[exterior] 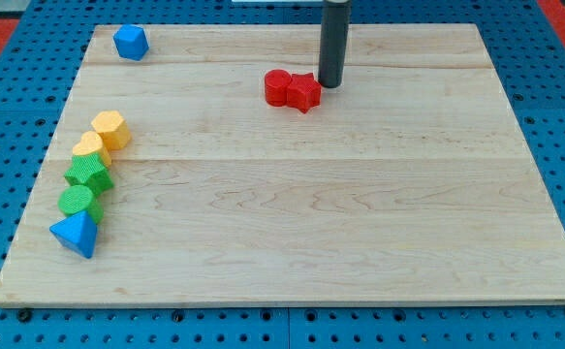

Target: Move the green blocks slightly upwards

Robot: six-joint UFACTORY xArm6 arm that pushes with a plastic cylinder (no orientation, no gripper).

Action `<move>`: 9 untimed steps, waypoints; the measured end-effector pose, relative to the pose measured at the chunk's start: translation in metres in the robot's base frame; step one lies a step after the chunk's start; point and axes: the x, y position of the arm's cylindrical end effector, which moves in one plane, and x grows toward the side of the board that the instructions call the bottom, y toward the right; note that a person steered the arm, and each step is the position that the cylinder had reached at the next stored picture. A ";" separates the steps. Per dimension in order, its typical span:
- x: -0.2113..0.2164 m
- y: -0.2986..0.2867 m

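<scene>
At the view's far left a chain of blocks runs down the edge of the wooden board (292,242). Lowest is the blue triangular block (76,234). Touching it from above is the green cylinder (77,201), and touching that in turn is the green star-shaped block (89,174). These two greens are what I am to nudge slightly toward the view's top. Above them sit the yellow heart-shaped block (87,147) and the yellow hexagonal block (111,128), packed just as tightly.

Both greens look like small, rigid, light pieces that should slide easily on the smooth wood. I cannot grasp; I have no fingers to spread or pinch, only a bare rod. So I judge the contact should go on each green's lower face, which is awkward, because the blue piece blocks the cylinder from below. A push there would likely carry the yellows along too.

Further right, near the top left corner, a blue block (130,42) of roughly hexagonal shape stands alone. Toward the middle top lie two red blocks: a red cylinder-like block (278,86) touching a red star-shaped block (304,92). My tip (331,85) rests on the board just right of that red star, touching or nearly so, well apart from the greens.
</scene>
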 end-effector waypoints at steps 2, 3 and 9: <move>-0.009 -0.069; -0.009 -0.160; 0.145 -0.312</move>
